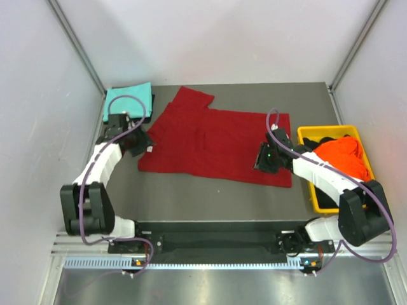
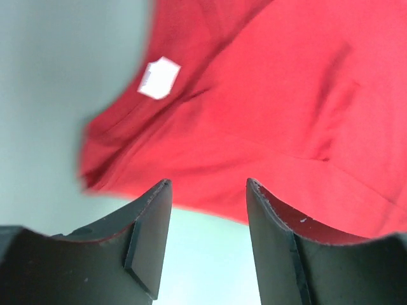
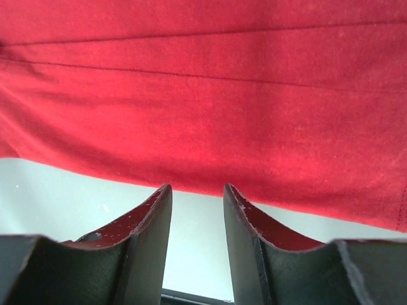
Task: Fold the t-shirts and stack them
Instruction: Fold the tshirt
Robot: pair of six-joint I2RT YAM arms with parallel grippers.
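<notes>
The dark red t-shirt [image 1: 216,143] lies spread flat in the middle of the table. My left gripper [image 1: 141,145] hovers at its left edge, open and empty. In the left wrist view the gripper [image 2: 208,187] faces the shirt [image 2: 267,121] and its white neck label [image 2: 159,77]. My right gripper [image 1: 264,159] sits over the shirt's near right part, also open; its wrist view has the gripper [image 3: 197,190] just short of the red hem [image 3: 210,114]. A folded teal t-shirt [image 1: 129,98] rests at the back left. An orange t-shirt [image 1: 343,155] and a black t-shirt [image 1: 321,136] lie in the bin.
A yellow plastic bin [image 1: 313,197] stands at the table's right edge, beside the right arm. Grey walls close in the table on the left, back and right. Bare table shows between the red shirt and the arm bases.
</notes>
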